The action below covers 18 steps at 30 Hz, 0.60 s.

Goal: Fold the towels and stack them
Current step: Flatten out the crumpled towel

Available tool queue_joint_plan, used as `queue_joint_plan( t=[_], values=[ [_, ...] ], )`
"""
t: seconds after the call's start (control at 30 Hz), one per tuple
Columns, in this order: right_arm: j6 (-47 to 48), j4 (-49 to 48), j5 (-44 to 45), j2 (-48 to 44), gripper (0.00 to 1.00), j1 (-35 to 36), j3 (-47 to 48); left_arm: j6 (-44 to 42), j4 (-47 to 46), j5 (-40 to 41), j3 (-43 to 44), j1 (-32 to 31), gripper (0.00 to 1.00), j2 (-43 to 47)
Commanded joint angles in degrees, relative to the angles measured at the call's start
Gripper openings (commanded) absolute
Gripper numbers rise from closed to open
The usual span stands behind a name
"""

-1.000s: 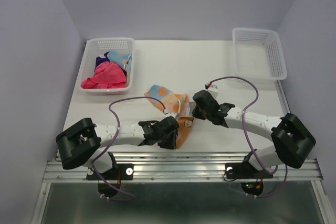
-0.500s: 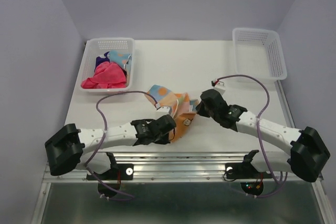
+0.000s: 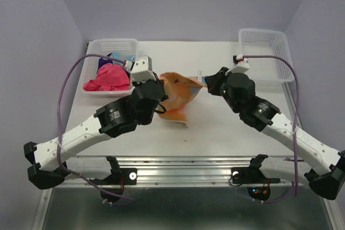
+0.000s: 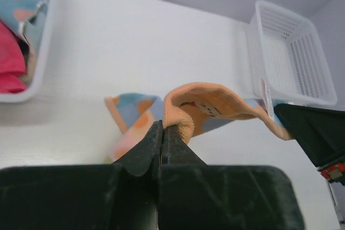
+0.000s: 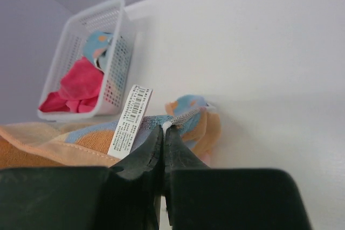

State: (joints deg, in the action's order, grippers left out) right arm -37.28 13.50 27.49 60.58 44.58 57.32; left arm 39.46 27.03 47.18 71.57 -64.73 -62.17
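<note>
Both jaws clamp tight on the blotched towel (image 3: 178, 92)

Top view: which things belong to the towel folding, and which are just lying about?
Job: blue-and-orange towel, pinched by left gripper and right gripper; pink towel; second patterned towel.
Lying about: left basket holding those two; right basket.

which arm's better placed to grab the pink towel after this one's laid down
Left, probably. The left arm ends right beside the basket holding the pink towel; the right arm is by the empty basket. Both now grip the blotched towel.
</note>
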Motion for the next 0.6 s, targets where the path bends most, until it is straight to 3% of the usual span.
queue_joint_plan(
  t=[0.0, 0.1, 0.2, 0.27, 0.33, 0.37, 0.5, 0.57],
  values=[
    [8.61, -3.48, 1.27, -0.81, 0.01, -0.28, 12.88, -14.65, -3.81, 12.05, 10.24, 0.39, 0.0, -1.37],
    [12.31, -1.2, -1.46, 1.56, 0.01, -0.28, 22.9, -27.82, -13.88, 6.65, 17.44, 0.39, 0.0, -0.32],
    [13.46, 2.75, -3.83, 3.4, 0.01, -0.19, 32.02, -34.08, -17.53, -0.65, 21.83, 0.39, 0.0, 1.87],
    [13.28, 4.42, -6.38, 3.41, 0.01, -0.28, 34.78, -35.5, -17.62, -4.45, 23.52, 0.39, 0.0, 2.84],
    [12.93, 5.39, -10.68, 2.71, 0.01, -0.28, 37.68, -37.09, -17.97, -12.17, 24.05, 0.39, 0.0, 4.6],
    [12.24, 5.83, -13.48, 2.1, 0.01, -0.28, 38.82, -37.0, -17.97, -19.85, 23.79, 0.39, 0.0, 6.08],
    [7.93, 6.98, -22.43, -0.53, 0.01, -0.28, 37.52, -33.32, -17.88, -37.98, 22.21, 0.39, 0.0, 9.6],
    [5.3, 6.02, -26.85, -1.95, 0.01, -0.28, 34.97, -31.38, -18.67, -41.36, 20.46, 0.39, 0.0, 10.75]
  ],
)
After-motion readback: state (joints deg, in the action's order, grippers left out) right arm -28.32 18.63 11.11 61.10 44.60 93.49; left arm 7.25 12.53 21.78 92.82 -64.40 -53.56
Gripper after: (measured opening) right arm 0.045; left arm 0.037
